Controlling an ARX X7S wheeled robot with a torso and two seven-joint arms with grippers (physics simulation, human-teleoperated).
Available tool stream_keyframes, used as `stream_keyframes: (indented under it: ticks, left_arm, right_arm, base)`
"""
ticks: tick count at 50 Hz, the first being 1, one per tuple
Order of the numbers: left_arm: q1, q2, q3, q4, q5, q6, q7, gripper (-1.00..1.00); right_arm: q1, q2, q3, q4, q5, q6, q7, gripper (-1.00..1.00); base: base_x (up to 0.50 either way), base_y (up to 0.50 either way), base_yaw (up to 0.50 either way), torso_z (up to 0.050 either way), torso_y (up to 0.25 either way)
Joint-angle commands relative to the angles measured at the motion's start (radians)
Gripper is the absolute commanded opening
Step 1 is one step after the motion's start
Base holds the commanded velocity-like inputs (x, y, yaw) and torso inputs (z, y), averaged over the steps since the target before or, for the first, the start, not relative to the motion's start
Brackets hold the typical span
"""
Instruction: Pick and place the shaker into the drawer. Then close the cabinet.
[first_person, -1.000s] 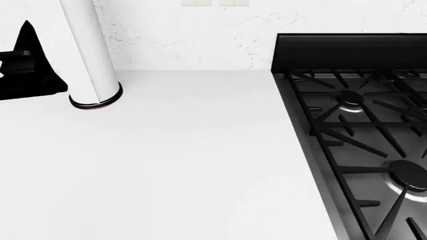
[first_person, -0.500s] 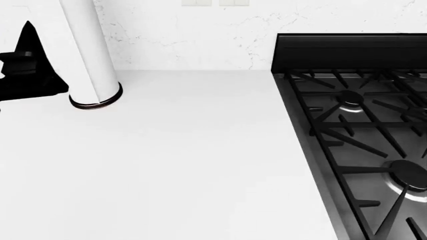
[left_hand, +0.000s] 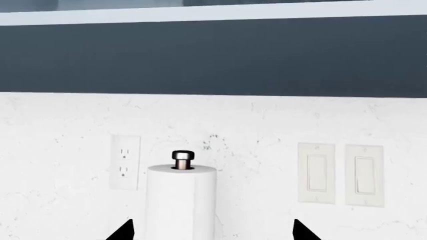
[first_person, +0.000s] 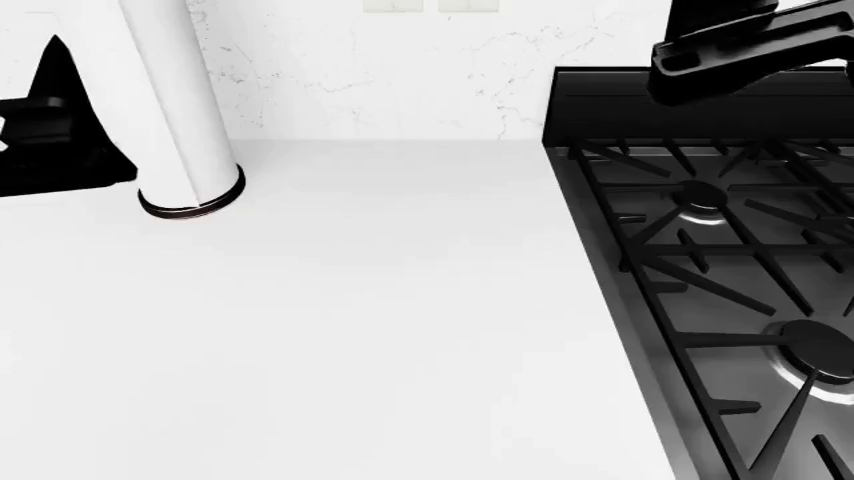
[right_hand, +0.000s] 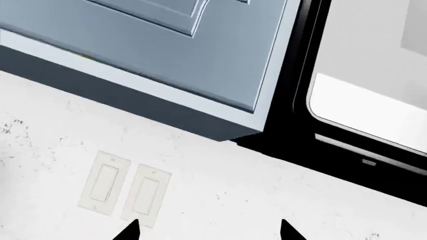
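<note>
Fingers (left_hand: 127, 231) apart; white countertop (first_person: 374, 330), stove (first_person: 727, 290).

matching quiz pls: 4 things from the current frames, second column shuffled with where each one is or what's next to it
Things:
1. paper towel roll
2. stove grates
3. twin light switches
4. power outlet

Places:
A. on the wall beside the roll, on the side away from the switches
B. standing upright on the white counter, near the backsplash
C. on the marble wall, side by side
D. at the counter's right end, over the burners

Pairs: 1-B, 2-D, 3-C, 4-A
</note>
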Motion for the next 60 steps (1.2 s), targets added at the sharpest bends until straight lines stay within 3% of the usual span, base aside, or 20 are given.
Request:
stream_keyframes:
  ticks: [1, 27, 46, 60]
  left_arm:
    - [0.001, 0.001, 0.002, 0.003, -0.006, -0.001, -0.004, 1.0]
    - [-0.012, -0.002, 0.01, 0.007, -0.012, -0.008, -0.014, 1.0]
    - [-0.03, -0.007, 0.015, 0.007, -0.022, -0.014, -0.022, 1.0]
    - [-0.034, -0.009, 0.013, 0.007, -0.028, -0.013, -0.023, 1.0]
  right_arm:
    - [-0.165, 0.056, 0.04, -0.056, -0.086, -0.049, -0.014, 1.0]
    - [-0.428, 0.13, 0.106, -0.005, -0.16, -0.153, 0.026, 1.0]
    - [-0.397, 0.119, 0.089, 0.013, -0.15, -0.141, 0.027, 1.0]
    - [-0.37, 0.119, 0.079, 0.014, -0.129, -0.129, 0.035, 1.0]
  base:
    - [0.0, 0.0, 0.0, 0.0, 0.0]
    - [0.0, 0.0, 0.0, 0.0, 0.0]
    - [0.0, 0.01, 0.0, 0.0, 0.0]
    - [0.0, 0.25, 0.0, 0.0, 0.0]
